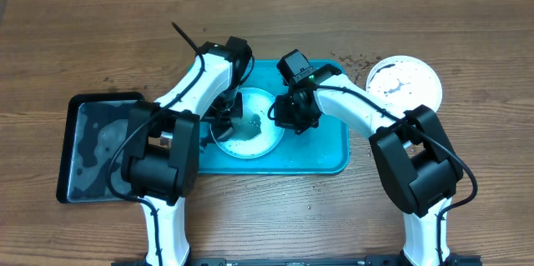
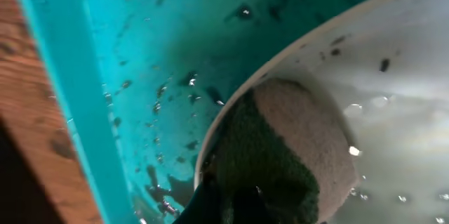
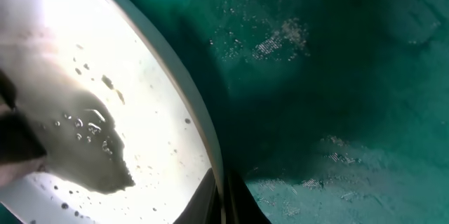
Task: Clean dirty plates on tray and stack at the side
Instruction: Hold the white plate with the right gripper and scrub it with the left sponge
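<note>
A pale, speckled dirty plate [image 1: 250,133] lies on the turquoise tray [image 1: 321,153]. My left gripper [image 1: 224,117] is shut on a green-and-grey sponge [image 2: 295,133], which rests inside the plate [image 2: 393,83] by its rim. The left fingers are mostly hidden under the sponge. My right gripper [image 1: 281,120] is shut on the plate's right rim; in the right wrist view its two dark fingers [image 3: 203,199] pinch the rim edge of the plate [image 3: 105,48]. A second dirty plate [image 1: 405,82], white with dark smears, sits on the wood right of the tray.
A black tray [image 1: 96,145] with a wet bottom lies left of the turquoise one, under my left arm. Dark specks dot the wet tray floor [image 2: 140,55] and the table near the white plate. Bare wood surrounds the trays.
</note>
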Controlling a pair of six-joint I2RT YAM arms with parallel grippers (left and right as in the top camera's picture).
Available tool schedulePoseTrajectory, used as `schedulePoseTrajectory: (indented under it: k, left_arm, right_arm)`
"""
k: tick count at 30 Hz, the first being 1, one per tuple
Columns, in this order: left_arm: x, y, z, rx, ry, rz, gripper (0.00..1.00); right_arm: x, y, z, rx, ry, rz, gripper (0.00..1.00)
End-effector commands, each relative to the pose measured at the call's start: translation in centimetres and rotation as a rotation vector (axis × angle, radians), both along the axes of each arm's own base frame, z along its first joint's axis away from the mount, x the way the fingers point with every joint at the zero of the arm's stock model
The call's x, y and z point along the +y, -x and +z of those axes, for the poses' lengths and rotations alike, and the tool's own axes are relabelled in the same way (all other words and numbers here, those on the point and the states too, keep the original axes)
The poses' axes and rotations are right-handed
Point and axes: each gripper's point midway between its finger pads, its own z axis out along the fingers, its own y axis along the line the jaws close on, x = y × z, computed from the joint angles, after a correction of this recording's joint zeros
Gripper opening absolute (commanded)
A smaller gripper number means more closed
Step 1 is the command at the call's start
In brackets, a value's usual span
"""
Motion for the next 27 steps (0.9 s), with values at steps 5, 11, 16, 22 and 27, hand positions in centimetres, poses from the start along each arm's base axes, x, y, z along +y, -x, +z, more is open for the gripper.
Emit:
schedulePoseTrajectory:
  k: [5,11,16,22,27]
  left_arm:
    - [-0.8,-2.4,1.2,-0.034,0.077,0.015,0.04]
    - [-10.0,-1.8,1.5,0.043,0.615,-0.053,0.04]
    - [-10.3,-1.8,0.7,0.039,0.612,-0.047,0.04]
    - [-5.7,-1.9,-0.5,0.021,0.348,-0.034,0.04]
    - [0.2,-2.3,0.1,-0.02,0.047,0.023,0.04]
  right_arm:
    - [-2.4,0.4,-2.0,0.01,0.111,-0.021,0.04]
    - [-2.4,0.4,-2.0,0.01,0.111,-0.021,0.04]
    - [-2.4,0.5,-2.0,0.011,0.111,-0.021,0.04]
    - [-2.4,0.5,-2.0,0.012,0.112,-0.021,0.04]
    - [-2.5,0.5,-2.0,0.014,0.113,-0.021,0.04]
